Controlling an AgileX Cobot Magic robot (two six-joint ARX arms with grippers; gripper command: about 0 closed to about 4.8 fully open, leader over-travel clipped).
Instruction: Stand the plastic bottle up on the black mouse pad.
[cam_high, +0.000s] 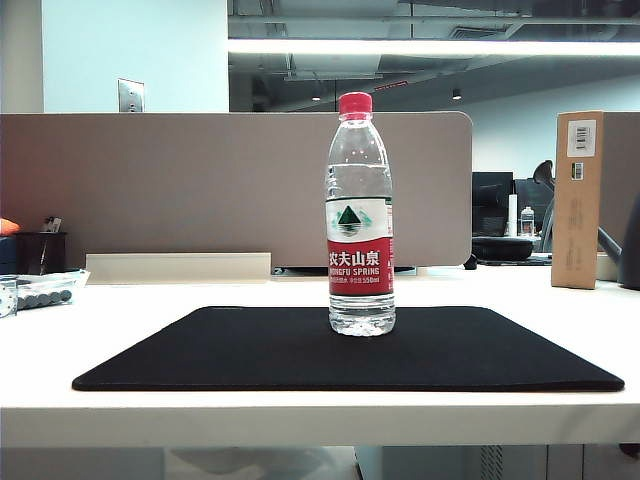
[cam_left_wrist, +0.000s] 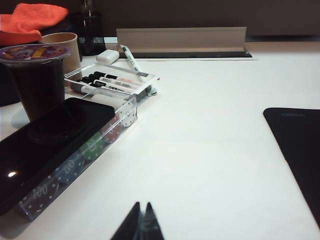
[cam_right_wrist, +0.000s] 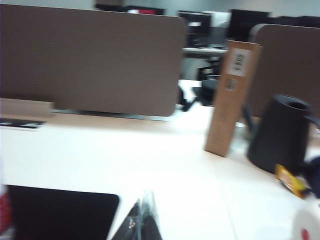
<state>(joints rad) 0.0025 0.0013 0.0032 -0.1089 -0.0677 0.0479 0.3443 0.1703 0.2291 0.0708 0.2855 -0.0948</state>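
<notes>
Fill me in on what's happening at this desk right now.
Nothing is being handled at this moment. The plastic bottle stands upright, red cap on top, on the black mouse pad, with no arm near it in the exterior view. The left gripper is shut and empty, low over the bare white table beside the pad's edge. The right gripper is also shut and empty, near the pad's corner, facing a cardboard box and a black kettle.
</notes>
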